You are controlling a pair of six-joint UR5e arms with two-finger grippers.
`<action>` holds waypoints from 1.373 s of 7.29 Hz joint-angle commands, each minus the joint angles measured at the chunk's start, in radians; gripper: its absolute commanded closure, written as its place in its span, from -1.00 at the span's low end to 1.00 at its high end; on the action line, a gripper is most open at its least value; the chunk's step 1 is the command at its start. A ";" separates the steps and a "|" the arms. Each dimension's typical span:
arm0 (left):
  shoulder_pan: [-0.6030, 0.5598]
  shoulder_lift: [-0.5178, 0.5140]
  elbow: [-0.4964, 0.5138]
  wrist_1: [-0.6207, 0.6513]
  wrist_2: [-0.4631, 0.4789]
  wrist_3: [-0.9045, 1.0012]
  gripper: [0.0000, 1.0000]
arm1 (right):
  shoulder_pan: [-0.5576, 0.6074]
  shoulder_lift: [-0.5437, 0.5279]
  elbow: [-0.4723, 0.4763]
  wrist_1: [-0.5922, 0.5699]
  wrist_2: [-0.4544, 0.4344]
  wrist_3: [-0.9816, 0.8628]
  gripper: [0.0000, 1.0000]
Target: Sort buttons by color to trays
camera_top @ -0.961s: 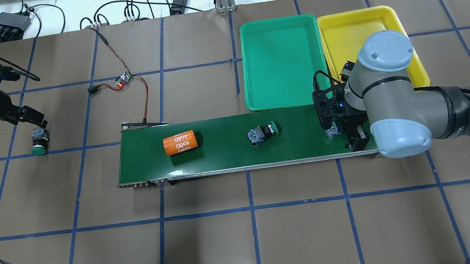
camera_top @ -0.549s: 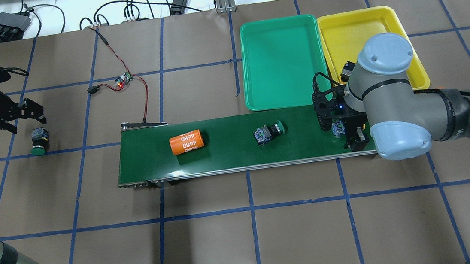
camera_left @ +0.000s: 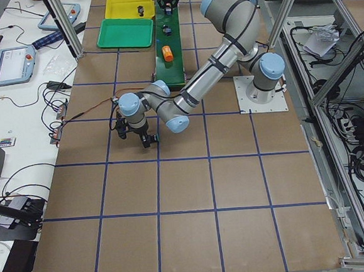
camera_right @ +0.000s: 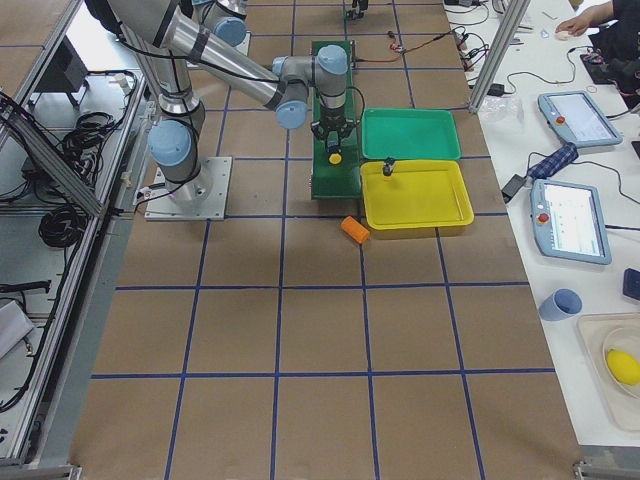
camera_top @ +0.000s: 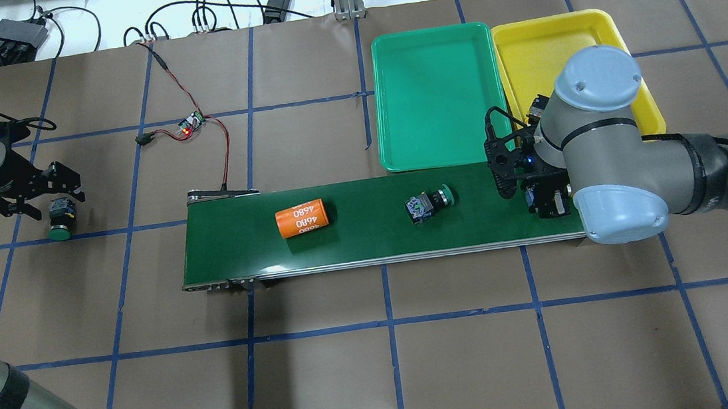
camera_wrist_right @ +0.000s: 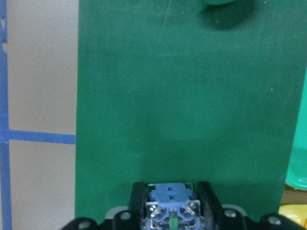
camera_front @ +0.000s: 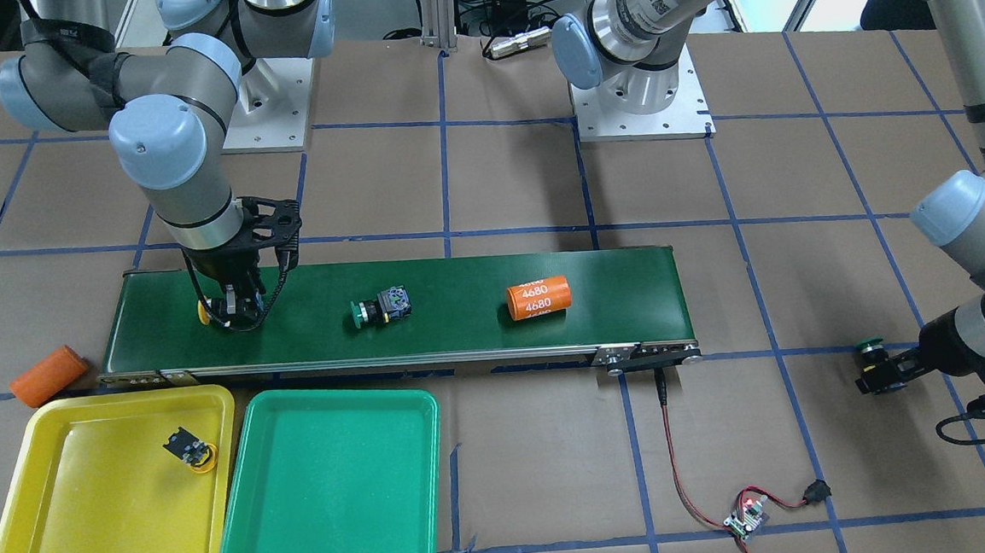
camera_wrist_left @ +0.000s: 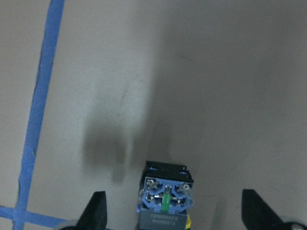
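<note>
the right gripper (camera_front: 234,309) is clenched on a yellow button (camera_front: 203,309) at the end of the belt (camera_top: 353,232) nearest the trays. the step looks like lift and carry: raise it straight up so the cap clears the belt edge, swing over the yellow tray (camera_top: 556,46), where a second yellow button (camera_front: 188,449) lies, and let go low. the left gripper (camera_wrist_left: 175,213) is spread wide at a green button (camera_top: 60,220) on the table, not gripping; another green button (camera_top: 427,202) lies on the belt
</note>
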 commanded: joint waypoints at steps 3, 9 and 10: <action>-0.006 0.014 -0.007 -0.025 0.006 0.001 1.00 | -0.050 0.126 -0.266 0.047 -0.025 -0.095 1.00; -0.328 0.205 0.016 -0.338 -0.037 -0.759 1.00 | -0.110 0.220 -0.343 0.033 0.084 0.012 1.00; -0.348 0.247 0.028 -0.440 -0.075 -0.874 1.00 | -0.105 0.228 -0.345 -0.011 0.086 0.010 1.00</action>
